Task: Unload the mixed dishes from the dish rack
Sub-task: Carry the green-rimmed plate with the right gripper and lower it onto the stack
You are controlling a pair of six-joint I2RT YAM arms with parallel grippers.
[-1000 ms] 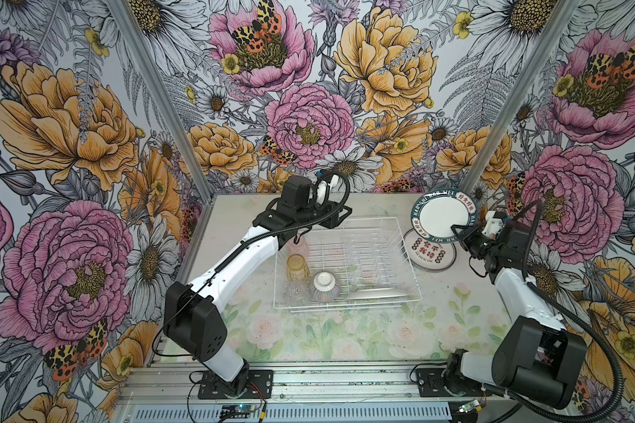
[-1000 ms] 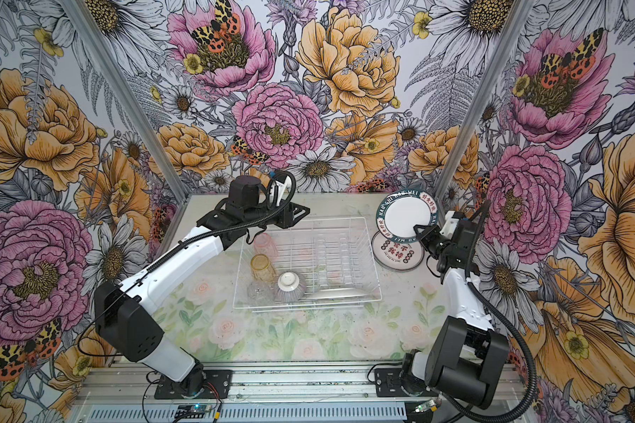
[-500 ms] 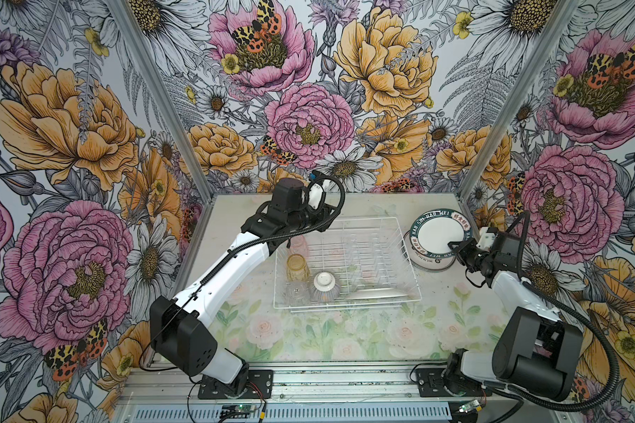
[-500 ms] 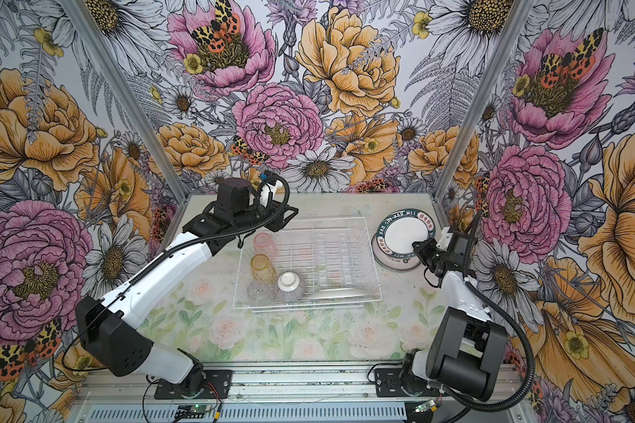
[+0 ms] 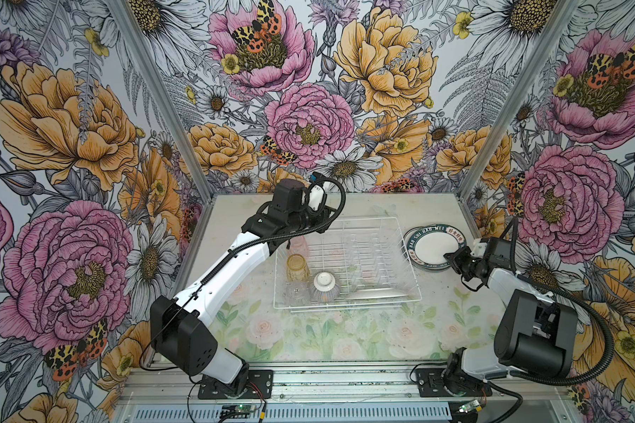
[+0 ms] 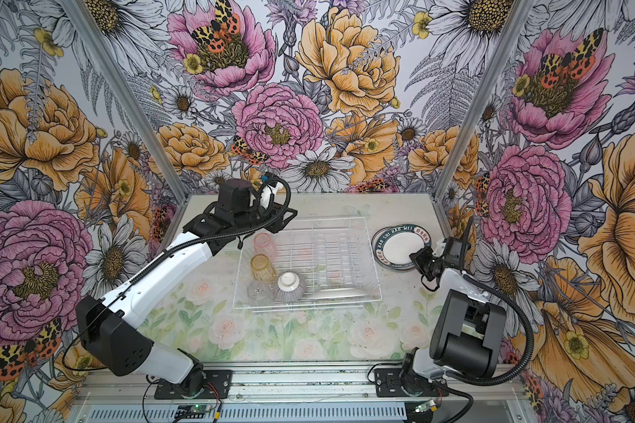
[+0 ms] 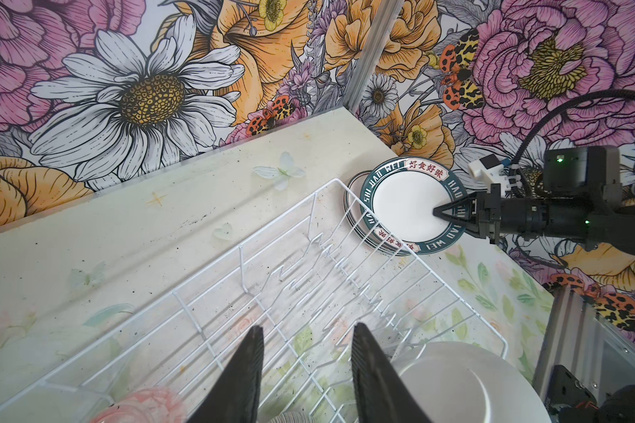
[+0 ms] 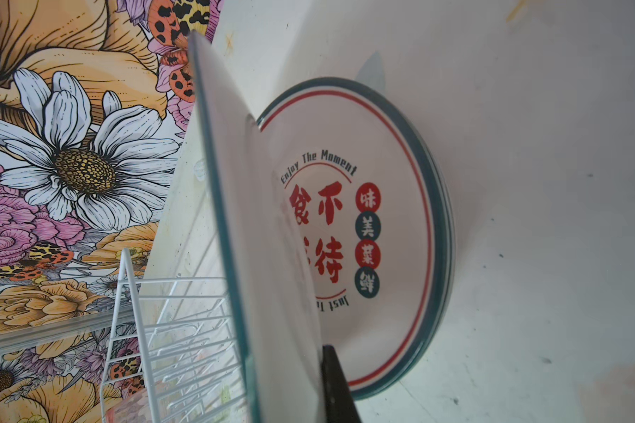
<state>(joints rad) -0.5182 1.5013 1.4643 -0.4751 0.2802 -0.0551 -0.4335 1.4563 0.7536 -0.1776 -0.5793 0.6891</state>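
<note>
And the right pincer [image 5: 449, 256] pinches the teal-rimmed plate [image 5: 432, 246] by its edge, tilted over the plate stack [image 7: 352, 216] right of the dish rack [image 5: 400, 234], apparently to lay it flat, while the left pincer [image 7: 307, 326], half-parted and empty, hovers above the rack's upper-left pink tumbler [image 5: 298, 244].

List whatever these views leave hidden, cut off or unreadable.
Plate stack: count unclear in both top views; the held plate covers it.
Right gripper: in the right wrist view one finger shows; the held plate hides the rest.
Pink tumbler: partly under the left arm in a top view.
Racked plate: cut off by the left wrist view's edge; print unseen.
</note>
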